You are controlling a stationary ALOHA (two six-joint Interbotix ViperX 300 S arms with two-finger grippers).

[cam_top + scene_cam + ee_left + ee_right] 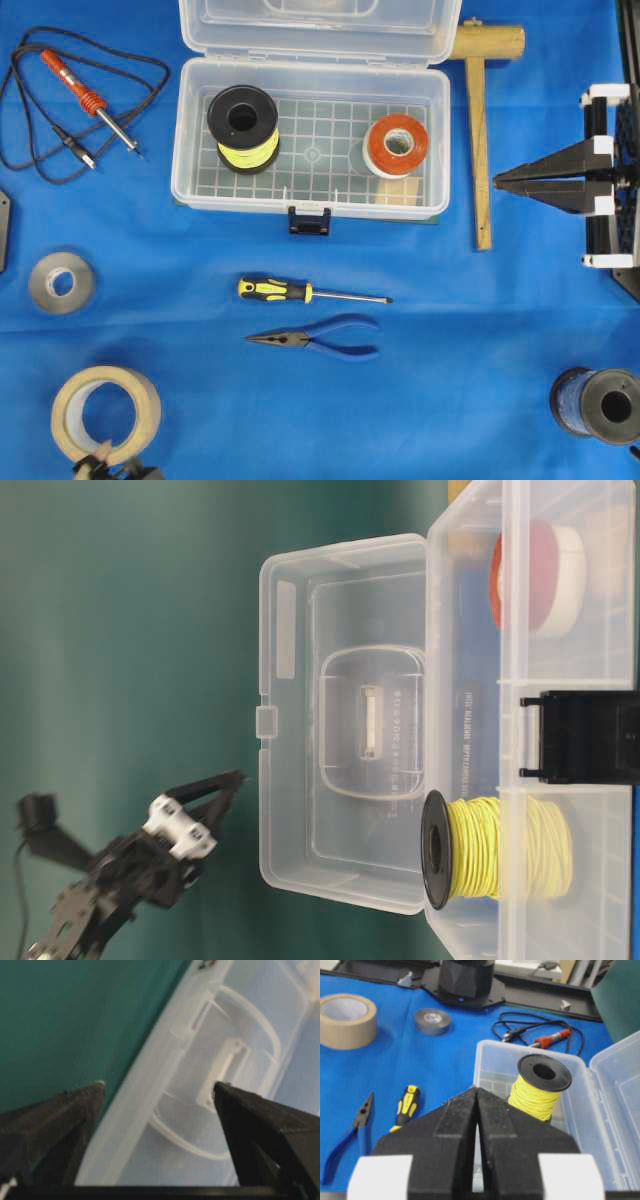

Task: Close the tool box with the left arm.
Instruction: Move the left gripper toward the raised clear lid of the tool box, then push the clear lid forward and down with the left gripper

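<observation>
I see my left gripper (159, 1091) with its jaws spread wide and nothing between them; the raised lid (215, 1075) of the tool box (310, 140) sits just ahead of the fingertips, its edge running between them. From table level, the gripper hangs behind the upright lid, apart from it. The box stands open on the blue cloth (450, 350), a yellow wire spool (243, 128) and an orange tape roll (396, 146) inside. My right gripper (477, 1091) is clenched, empty, beside the box.
</observation>
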